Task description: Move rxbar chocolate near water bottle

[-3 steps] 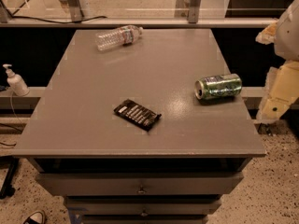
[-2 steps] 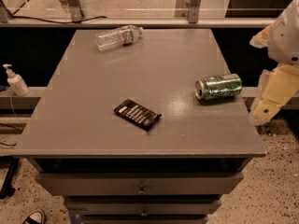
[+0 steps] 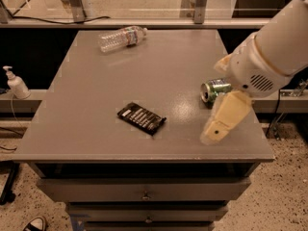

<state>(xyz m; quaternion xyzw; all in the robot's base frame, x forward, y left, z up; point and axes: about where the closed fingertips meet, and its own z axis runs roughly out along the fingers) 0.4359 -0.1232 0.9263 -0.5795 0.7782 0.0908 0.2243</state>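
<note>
Hovering over the table's front right, my claw sits just before the can; it is wide open. The bar lies mid-front, the bottle lies at the far edge.

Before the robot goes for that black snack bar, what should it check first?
1. Rxbar chocolate flat and uncovered on the table: ok.
2. Water bottle in view, lying on its side near the far edge: ok.
3. Bare table beside the bottle: ok.
4. Pincer above the bar: not ok; it hangs to the bar's right, near the front edge.
5. Green can off the bar-to-bottle path: ok; it lies to the right, partly behind the arm.
</note>
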